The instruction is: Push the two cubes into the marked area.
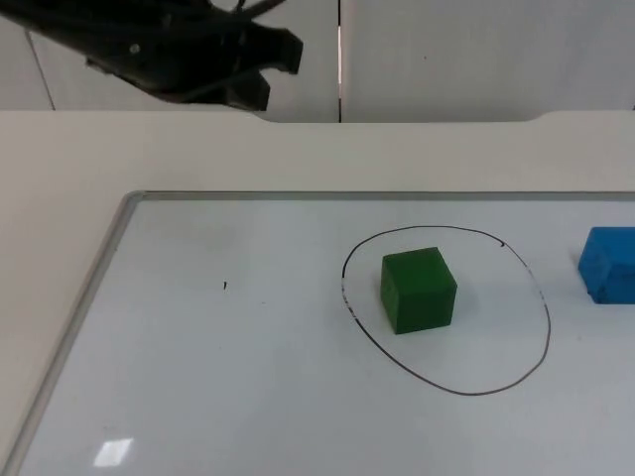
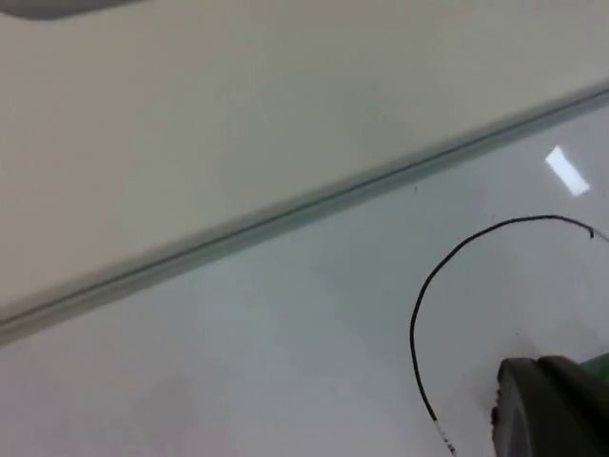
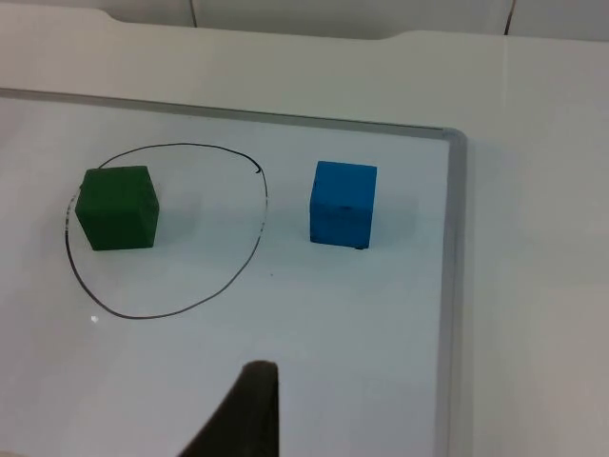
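White table top (image 1: pixel 79 159) — pale surface running to the far grey partition wall (image 1: pixel 476 50).

White dry-erase board with a thin metal frame (image 1: pixel 248 397) — lies flat on the table; its far edge and left edge show in the top view.

Hand-drawn black oval outline, the marked area (image 1: pixel 545 307) — on the board, right of centre.

Green cube, matt and solid-looking (image 1: pixel 418 289) — rests inside the outline, toward its left side, close to the line but apart from it. This half of the task looks done.

Blue cube, same kind (image 1: pixel 609 265) — sits right of the outline, wholly outside it, with bare board between it and the line. Step in hand, by my reading: this cube. The next move calls for a finger set on its right face and a level push leftward, stopped short of the green cube.

Left gripper (image 1: pixel 266 69) — raised over the far table, beyond the board's far edge, pointing right; fingers spread a little apart, holding nothing, and it appears to wait.

Right gripper (image 3: pixel 249 414) — hangs over the board's near side, looking toward both cubes; with one dark fingertip in sight, I cannot tell whether the claw is wide or narrow.
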### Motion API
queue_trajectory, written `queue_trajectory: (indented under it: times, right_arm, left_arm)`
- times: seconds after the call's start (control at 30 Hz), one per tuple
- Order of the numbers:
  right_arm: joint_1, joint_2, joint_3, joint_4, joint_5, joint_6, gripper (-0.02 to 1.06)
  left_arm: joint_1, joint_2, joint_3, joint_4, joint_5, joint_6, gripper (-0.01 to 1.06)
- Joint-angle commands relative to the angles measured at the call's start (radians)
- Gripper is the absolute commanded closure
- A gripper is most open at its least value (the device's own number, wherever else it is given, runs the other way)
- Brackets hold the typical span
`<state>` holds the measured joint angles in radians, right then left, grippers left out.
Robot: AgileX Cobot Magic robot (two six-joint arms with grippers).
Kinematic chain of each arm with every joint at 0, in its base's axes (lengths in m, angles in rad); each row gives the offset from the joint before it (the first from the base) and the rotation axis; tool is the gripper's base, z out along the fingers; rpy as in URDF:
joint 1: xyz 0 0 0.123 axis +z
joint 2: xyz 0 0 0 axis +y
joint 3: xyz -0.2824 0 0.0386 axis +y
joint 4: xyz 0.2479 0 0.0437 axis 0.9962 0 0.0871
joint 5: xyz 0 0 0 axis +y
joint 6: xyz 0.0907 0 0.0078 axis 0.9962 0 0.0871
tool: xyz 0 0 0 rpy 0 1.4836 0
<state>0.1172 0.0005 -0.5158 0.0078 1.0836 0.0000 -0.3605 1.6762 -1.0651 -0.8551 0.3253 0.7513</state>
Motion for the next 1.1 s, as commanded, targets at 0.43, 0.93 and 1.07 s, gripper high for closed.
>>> queue_trajectory:
  times: [0.43, 0.93, 1.07]
  right_arm:
    - [-0.004, -0.001, 0.001, -0.003, -0.004, -0.015, -0.01]
    - [-0.004, -0.001, 0.001, -0.003, -0.004, -0.015, -0.01]
    - [-0.004, -0.001, 0.001, -0.003, -0.004, -0.015, -0.01]
  left_arm:
    - [0.002, -0.294, 0.036, 0.243, 0.133, -0.210, 1.05]
    - [0.002, -0.568, 0.201, 0.243, 0.136, -0.233, 1.05]
    - [0.002, -0.648, 0.263, 0.246, 0.145, -0.238, 1.05]
